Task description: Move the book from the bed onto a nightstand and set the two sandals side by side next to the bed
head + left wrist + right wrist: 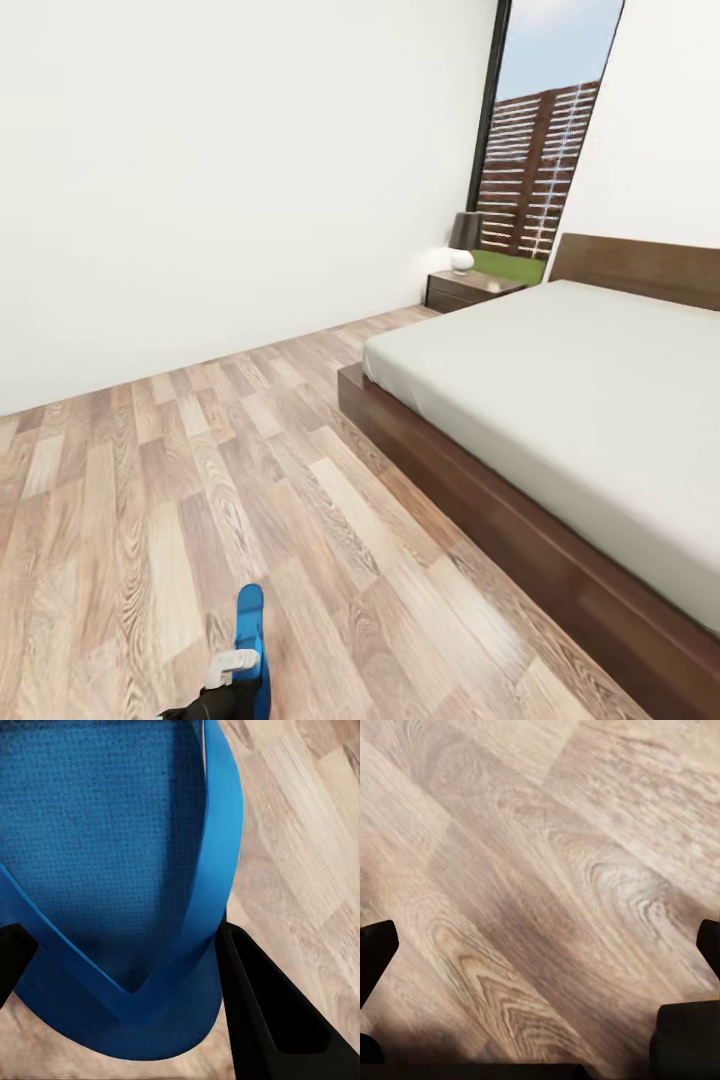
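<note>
The left hand (pixel 124 967) grips a blue sandal (pixel 112 870) (right hand (pixel 540 967) spread, empty); best lowered flat onto the floor (pixel 200 480) beside the bed (pixel 560 400).

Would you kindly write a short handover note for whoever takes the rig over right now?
Left gripper: shut on a blue sandal, held over the wood floor.
Right gripper: jaws open, holding nothing, over bare floor.
The bed is ahead on the right, the nightstand with a lamp beyond it.
Nothing is placed yet.
Left: set this sandal by the bed, find the other sandal and the book.
</note>
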Robot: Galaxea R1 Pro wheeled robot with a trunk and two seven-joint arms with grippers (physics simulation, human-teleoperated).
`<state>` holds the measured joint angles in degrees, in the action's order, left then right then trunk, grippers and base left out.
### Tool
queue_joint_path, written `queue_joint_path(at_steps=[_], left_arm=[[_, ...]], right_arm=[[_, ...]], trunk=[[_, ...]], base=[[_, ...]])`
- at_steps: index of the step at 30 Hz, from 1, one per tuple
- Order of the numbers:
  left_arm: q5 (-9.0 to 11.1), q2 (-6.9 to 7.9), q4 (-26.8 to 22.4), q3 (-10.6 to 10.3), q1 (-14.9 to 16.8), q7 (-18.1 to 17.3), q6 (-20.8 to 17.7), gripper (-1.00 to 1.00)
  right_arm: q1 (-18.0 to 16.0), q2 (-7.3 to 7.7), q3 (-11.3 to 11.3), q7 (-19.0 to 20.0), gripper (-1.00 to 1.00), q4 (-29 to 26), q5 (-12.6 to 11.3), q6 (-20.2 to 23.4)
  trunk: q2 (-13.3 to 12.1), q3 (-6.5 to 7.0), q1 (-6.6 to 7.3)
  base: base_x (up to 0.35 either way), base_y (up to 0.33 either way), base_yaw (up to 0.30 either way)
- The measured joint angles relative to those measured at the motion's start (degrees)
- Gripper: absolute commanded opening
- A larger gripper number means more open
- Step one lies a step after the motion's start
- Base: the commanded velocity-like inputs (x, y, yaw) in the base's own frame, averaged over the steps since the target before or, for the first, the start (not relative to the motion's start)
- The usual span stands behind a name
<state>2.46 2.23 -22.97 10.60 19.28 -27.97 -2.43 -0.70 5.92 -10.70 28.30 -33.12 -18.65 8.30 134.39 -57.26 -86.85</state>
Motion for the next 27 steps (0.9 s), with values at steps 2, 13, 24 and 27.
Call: queue_joint_path(at_steps=[2, 13, 24, 27], left_arm=[[-0.01, 0.00, 0.00, 0.00, 0.00, 0.00, 0.00, -1.00], [-0.01, 0.00, 0.00, 0.00, 0.00, 0.00, 0.00, -1.00], [0.00, 0.00, 0.00, 0.00, 0.00, 0.00, 0.00, -1.00], [0.00, 0.00, 0.00, 0.00, 0.00, 0.00, 0.00, -1.00]], right_arm=[[0.00, -0.01, 0.00, 0.03, 1.00, 0.01, 0.00, 0.00], [0.00, 0.05, 0.00, 0.09, 1.00, -0.04, 0.00, 0.26], [0.00, -0.01, 0.30, 0.07, 1.00, -0.03, 0.00, 0.11], [0.00, -0.07, 0.34, 0.03, 1.00, -0.01, 0.00, 0.09]], trunk=[[0.00, 0.00, 0.00], [0.00, 0.00, 0.00], [0.00, 0.00, 0.00], [0.00, 0.00, 0.00]], base=[[0.000, 0.000, 0.294], [0.000, 0.000, 0.294], [0.000, 0.000, 0.294], [0.000, 0.000, 0.294]])
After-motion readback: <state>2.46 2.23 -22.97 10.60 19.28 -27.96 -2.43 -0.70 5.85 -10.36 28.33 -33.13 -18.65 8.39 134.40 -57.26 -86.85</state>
